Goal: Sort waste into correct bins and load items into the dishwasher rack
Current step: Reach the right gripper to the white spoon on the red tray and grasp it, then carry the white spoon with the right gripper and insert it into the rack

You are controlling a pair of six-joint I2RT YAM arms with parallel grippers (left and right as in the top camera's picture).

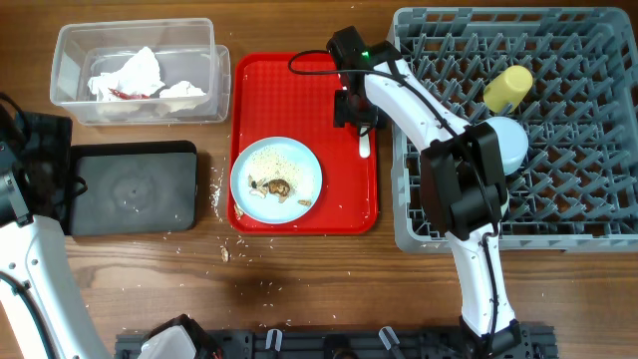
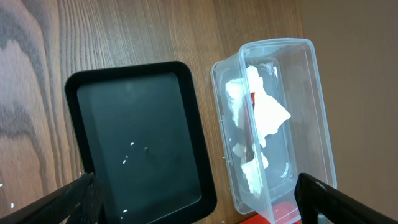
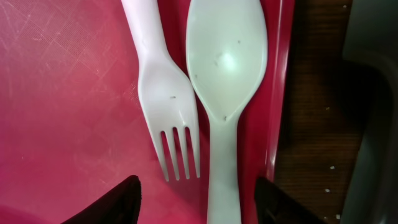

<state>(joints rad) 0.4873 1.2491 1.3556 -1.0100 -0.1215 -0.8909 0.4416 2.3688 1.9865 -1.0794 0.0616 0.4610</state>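
Observation:
The white plastic fork (image 3: 165, 112) and spoon (image 3: 225, 74) lie side by side on the red tray (image 3: 62, 93) near its right rim. My right gripper (image 3: 199, 208) is open just above them, one finger on each side of the pair; in the overhead view it (image 1: 357, 112) hovers over the spoon (image 1: 364, 146). My left gripper (image 2: 196, 208) is open and empty above the black tray (image 2: 140, 143) and the clear tub (image 2: 311, 93). The tub holds stained white napkins (image 1: 135, 75). A light blue plate (image 1: 276, 179) carries brown scraps. A yellow cup (image 1: 508, 88) and a light blue bowl (image 1: 506, 142) sit in the grey rack (image 1: 558, 199). No green bowl shows.
Pale crumbs (image 1: 221, 189) are scattered on the wooden table between the black tray (image 1: 130, 186) and the red tray (image 1: 299, 70). The rack wall stands close to the right of the red tray. My right arm (image 1: 459, 179) crosses the rack's left part.

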